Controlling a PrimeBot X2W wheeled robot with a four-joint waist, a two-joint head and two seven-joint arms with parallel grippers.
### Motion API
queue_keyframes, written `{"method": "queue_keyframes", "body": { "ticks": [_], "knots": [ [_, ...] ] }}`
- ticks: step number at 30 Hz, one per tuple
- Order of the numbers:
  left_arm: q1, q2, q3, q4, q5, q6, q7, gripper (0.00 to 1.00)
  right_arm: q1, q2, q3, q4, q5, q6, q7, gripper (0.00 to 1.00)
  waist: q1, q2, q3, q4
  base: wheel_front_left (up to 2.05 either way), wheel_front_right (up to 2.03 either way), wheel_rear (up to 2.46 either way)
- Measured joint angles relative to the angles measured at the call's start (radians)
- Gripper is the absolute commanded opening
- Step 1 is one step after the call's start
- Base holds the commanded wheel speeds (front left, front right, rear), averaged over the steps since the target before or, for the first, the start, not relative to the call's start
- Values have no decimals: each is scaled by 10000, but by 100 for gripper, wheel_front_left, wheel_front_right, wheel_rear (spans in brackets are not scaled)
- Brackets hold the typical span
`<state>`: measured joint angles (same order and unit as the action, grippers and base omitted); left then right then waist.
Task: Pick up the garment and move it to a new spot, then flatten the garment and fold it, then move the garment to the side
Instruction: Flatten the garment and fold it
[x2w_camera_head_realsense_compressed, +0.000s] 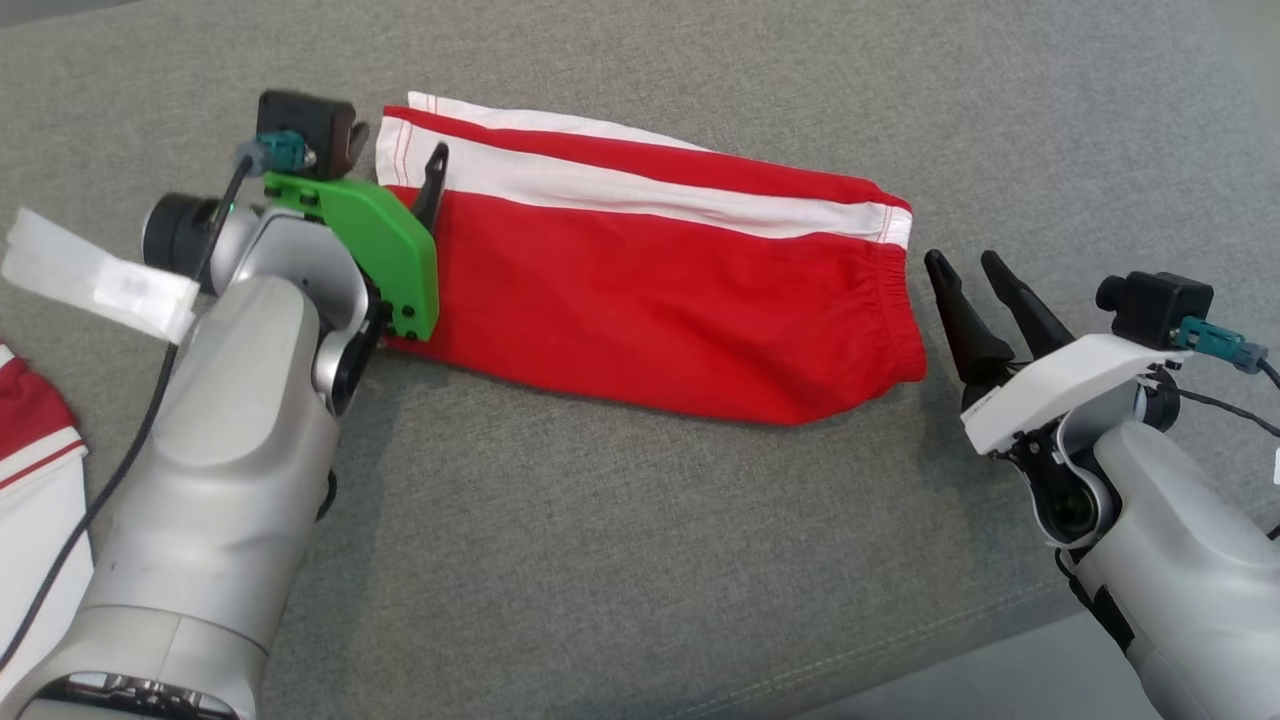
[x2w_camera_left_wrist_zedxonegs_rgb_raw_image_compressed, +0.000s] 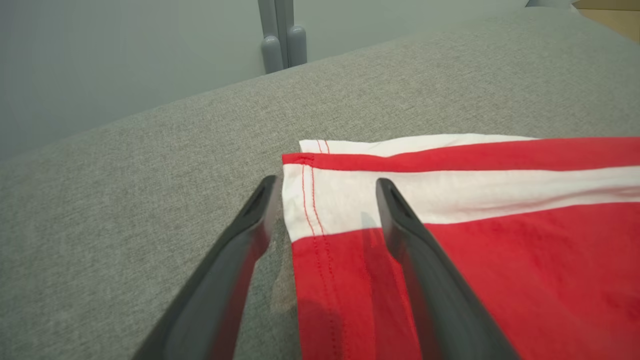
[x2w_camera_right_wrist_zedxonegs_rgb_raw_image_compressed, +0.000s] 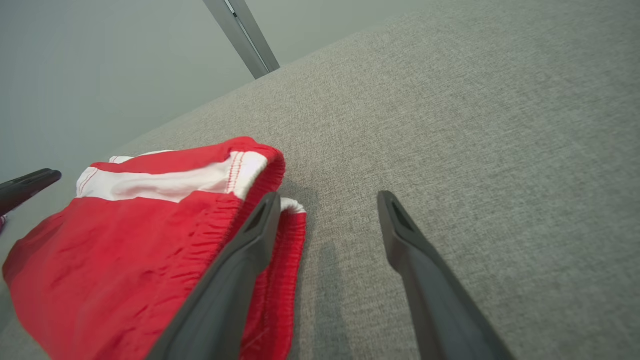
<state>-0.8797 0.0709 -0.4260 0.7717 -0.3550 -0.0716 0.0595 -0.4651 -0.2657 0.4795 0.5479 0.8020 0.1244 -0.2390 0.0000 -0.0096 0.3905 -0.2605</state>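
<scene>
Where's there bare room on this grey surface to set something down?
Biggest bare patch: grey surface between the shorts and the robot, flanked by both arms. Also bare beyond the shorts and past the right claw. Crowded on the left: left claw at the hem, another garment by the edge.

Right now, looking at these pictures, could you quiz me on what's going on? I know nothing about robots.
1. Fill the gap: the left gripper and the right gripper both have their fingers ___.
2. The elastic waistband of the red shorts lies nearest: A) the left gripper, B) the right gripper, C) neither.
3. True or false: the red shorts are lifted off the grey cushion.
Key: 1 open; 2 B; 3 false, they lie flat on it.
</scene>
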Motion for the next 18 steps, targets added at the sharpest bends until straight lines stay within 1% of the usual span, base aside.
{"method": "queue_keyframes", "body": {
  "ticks": [4,9,15,18],
  "knots": [
    [581,-75,54,391,-320,-86,13,100,154,-42,-119,-8,75,0,-38,100,0,0,-259,167,0,0,0],
    [825,-176,146,721,-732,-138,115,100,283,-59,-178,-109,86,0,-79,100,0,0,-470,273,0,0,0],
    [986,-251,336,1129,-1227,-221,476,100,405,-58,-188,-295,86,0,-98,100,0,0,-525,220,0,0,0],
    [1009,-244,397,1218,-1267,-221,497,100,445,-23,-151,-408,84,0,-104,100,0,0,-511,140,0,0,0]
  ]
}}
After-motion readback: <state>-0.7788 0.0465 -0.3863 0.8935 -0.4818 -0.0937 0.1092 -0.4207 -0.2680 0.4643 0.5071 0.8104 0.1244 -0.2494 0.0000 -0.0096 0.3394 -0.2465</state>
